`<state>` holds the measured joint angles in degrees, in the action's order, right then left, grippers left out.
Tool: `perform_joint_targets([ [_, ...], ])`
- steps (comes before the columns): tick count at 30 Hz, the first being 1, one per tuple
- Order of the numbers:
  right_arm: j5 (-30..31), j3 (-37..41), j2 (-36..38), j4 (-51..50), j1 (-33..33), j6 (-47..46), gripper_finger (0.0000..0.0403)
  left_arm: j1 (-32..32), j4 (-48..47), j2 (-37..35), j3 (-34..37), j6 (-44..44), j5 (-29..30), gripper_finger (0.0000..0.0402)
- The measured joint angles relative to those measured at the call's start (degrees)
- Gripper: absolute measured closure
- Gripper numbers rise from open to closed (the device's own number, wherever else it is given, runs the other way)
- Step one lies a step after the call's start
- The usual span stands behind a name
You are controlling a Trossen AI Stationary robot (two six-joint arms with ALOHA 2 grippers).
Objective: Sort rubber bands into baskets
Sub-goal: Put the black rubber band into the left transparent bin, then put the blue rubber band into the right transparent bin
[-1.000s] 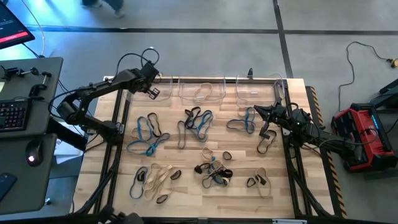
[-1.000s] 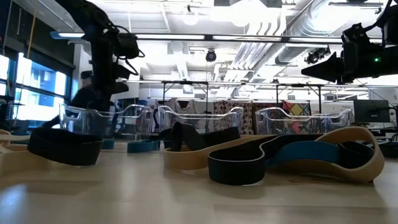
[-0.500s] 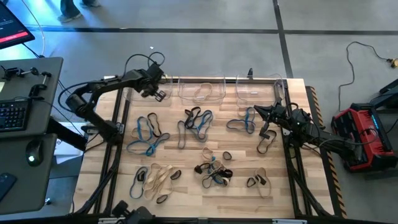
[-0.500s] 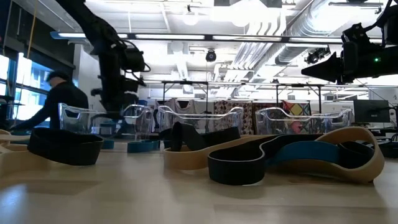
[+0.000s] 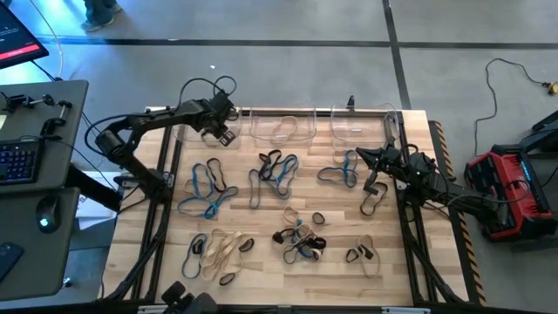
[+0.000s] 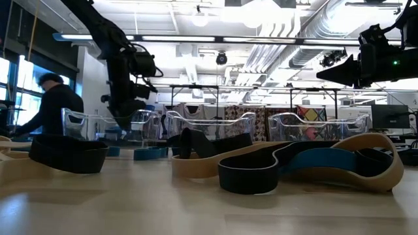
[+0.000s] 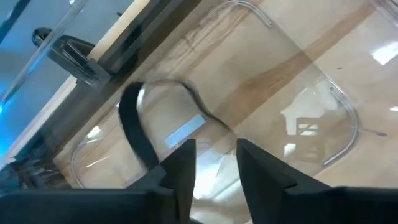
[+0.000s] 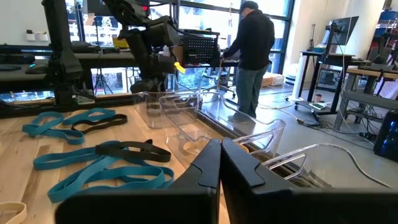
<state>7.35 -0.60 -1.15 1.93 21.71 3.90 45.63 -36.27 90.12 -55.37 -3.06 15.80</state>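
Three clear baskets stand in a row along the table's far edge: left [image 5: 193,131], middle [image 5: 283,126] and right [image 5: 364,122]. My left gripper [image 7: 214,168] hangs open over the left basket [image 7: 323,106], pointing steeply down. A black rubber band [image 7: 134,118] is inside that basket, just under the fingers. A tan band [image 5: 281,132] lies in the middle basket. Several black, blue and tan rubber bands [image 5: 275,171] lie spread over the wooden table. My right gripper [image 5: 361,155] waits shut at the table's right side, above the bands. My left gripper stands open above the black band, whose near end [image 7: 154,163] runs close past one finger [image 7: 180,165]. I cannot tell whether the two touch.
Loose bands lie in heaps at the left [image 5: 207,187], the right [image 5: 344,171], the near left [image 5: 218,249] and the near middle [image 5: 301,240]. A desk with a keyboard [image 5: 17,161] stands left of the table. A person [image 6: 52,108] is in the room behind.
My left gripper has sunk toward the left basket, shifted a little toward the table's right and tipped further downward.
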Motion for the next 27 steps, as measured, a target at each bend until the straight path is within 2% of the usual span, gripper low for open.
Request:
perform_joint_targets([
  [4,0.0,0.02,-0.01,0.0,0.02,0.0,0.0403,0.0,0.07,-2.75,0.0,-0.25,0.17,0.0266],
  [8,0.0,0.0,0.0,0.0,0.01,0.0,0.0403,0.0,0.26,-7.15,0.0,-0.6,-0.5,0.0265],
  [12,0.0,0.01,0.0,0.0,0.01,0.0,0.0403,-0.01,1.29,-11.46,0.47,-1.61,-6.14,0.0276],
  [17,-0.02,0.02,0.0,0.0,0.0,0.02,0.0403,-0.58,6.32,-16.69,4.29,-1.62,-12.8,0.0305],
  [22,0.0,0.01,0.0,0.0,0.01,0.0,0.0403,-3.88,10.93,-22.33,8.02,-0.17,-13.72,0.0347],
  [27,0.0,0.0,0.0,0.0,0.0,0.0,0.0403,-10.11,19.31,-27.43,12.22,0.88,-13.73,0.0384],
])
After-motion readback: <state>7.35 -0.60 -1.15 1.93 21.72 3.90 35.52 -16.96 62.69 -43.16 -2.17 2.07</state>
